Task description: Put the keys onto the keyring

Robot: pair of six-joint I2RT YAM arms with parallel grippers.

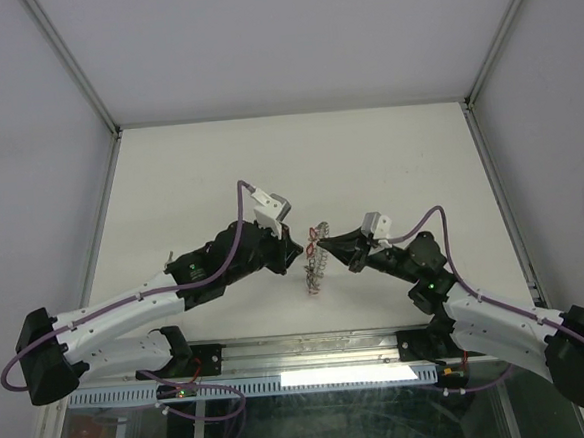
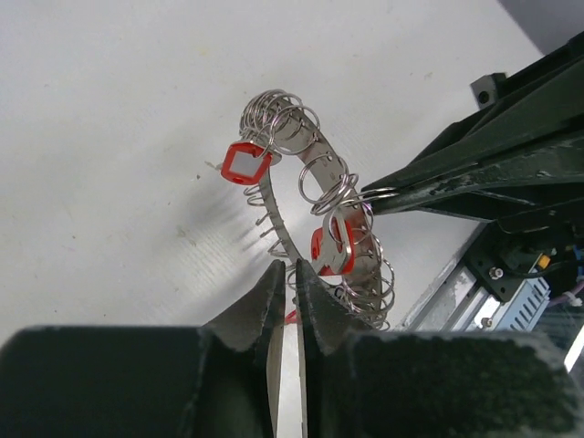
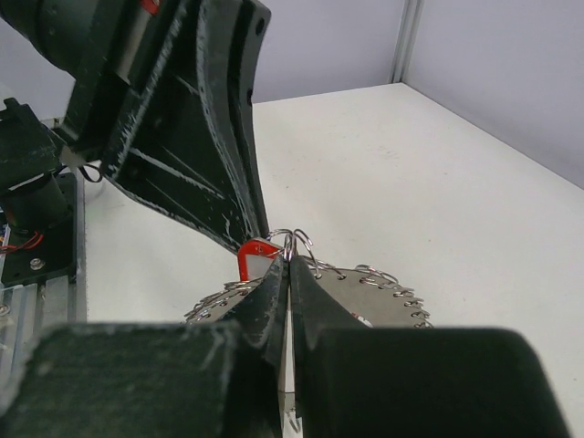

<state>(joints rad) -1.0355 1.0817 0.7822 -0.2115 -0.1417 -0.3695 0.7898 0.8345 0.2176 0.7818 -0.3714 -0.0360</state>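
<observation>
Only your right tool holds the keyring (image 2: pixel 317 144).
Your left tool (image 2: pixel 290 270) is empty, close to it; your right tool (image 3: pixel 287 265) pinches a loop beside a red key (image 2: pixel 330 248).

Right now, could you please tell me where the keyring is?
Seen from above, the keyring is held on edge over the table between the left end effector and right end effector.
</observation>
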